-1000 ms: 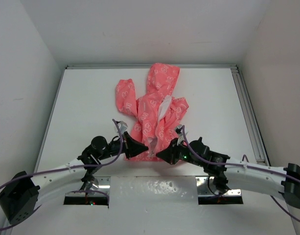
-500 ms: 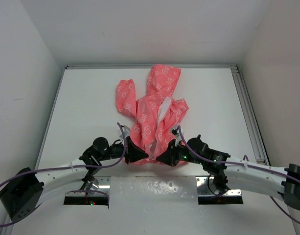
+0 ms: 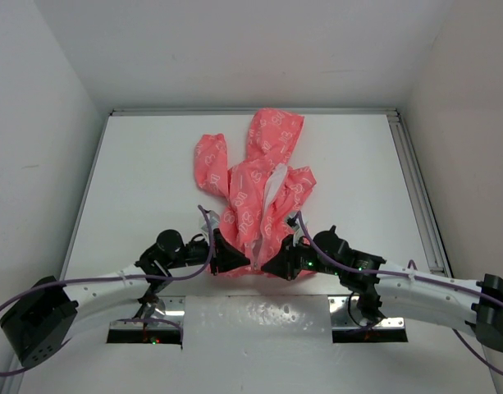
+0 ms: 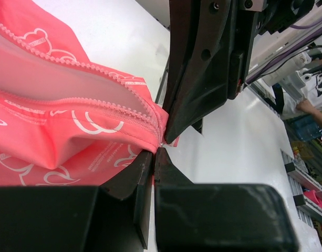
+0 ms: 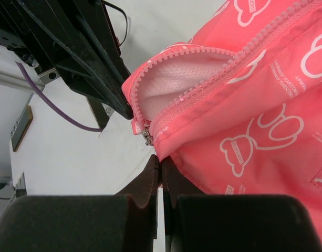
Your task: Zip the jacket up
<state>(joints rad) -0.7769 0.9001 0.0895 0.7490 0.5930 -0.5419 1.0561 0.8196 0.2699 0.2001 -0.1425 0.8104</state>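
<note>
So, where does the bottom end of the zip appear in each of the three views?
Top external: the zip end is low in the centre, at the hem of the jacket, between the left gripper and the right gripper.
Left wrist: centre, just above the closed fingertips.
Right wrist: left of centre, at the metal slider.
Shared landmark: the hem corner that both grippers pinch.
</note>
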